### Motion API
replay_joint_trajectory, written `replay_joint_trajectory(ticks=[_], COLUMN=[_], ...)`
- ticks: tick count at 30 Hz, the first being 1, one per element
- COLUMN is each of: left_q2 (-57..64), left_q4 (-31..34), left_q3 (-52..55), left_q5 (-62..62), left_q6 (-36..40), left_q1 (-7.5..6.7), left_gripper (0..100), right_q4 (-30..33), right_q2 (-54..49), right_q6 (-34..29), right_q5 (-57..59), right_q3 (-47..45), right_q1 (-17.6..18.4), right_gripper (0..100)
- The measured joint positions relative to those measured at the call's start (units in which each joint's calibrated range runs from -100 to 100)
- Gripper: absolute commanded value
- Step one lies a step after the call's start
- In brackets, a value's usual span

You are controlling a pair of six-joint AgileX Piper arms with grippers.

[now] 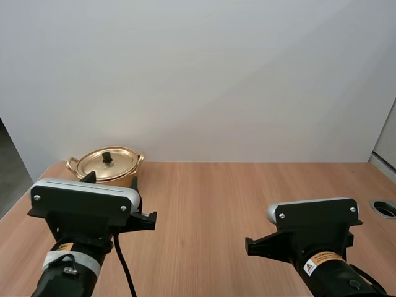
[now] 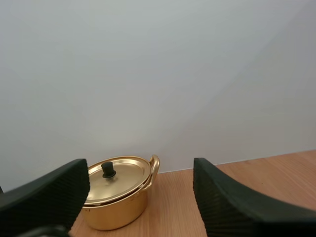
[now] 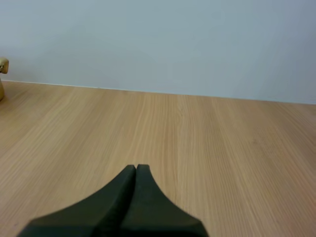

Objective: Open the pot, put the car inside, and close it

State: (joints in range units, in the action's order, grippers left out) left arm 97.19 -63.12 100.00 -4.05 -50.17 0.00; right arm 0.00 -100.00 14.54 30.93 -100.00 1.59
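Shiny round gold metal pot (image 1: pixel 106 166), lidded, eleven o'clock on grained wooden table (image 1: pixel 247 192); left gripper (image 2: pixel 140 197) gaping wide, right gripper (image 3: pixel 136 170) pinched closed.

One gold pot (image 2: pixel 116 211), one lid (image 2: pixel 127 176) with one black knob (image 2: pixel 108 169), one wooden table (image 1: pixel 247 198)

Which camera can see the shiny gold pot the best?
The left wrist view: nearly the whole pot, lid on, from the side. In the high view my left arm hides its lower part. The right wrist view catches a bit of handle.
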Motion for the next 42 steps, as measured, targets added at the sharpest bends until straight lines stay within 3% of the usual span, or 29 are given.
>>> replay_joint_trajectory(ticks=[24,29,42], left_q2=[0.0,0.0,0.0], left_q4=[0.3,5.3,27.2], left_q3=[0.0,0.0,0.0], left_q5=[-0.2,-0.2,-4.8], left_q6=[0.0,1.7,20.6], left_q1=[0.0,0.0,0.0], left_gripper=[98,98,98], right_q4=[0.0,-0.3,0.0], right_q2=[0.0,0.0,0.0], right_q6=[0.0,0.0,0.0], right_q5=[0.0,0.0,0.0], right_q3=[0.0,0.0,0.0], right_q1=[0.0,0.0,0.0], right_gripper=[0,0,0])
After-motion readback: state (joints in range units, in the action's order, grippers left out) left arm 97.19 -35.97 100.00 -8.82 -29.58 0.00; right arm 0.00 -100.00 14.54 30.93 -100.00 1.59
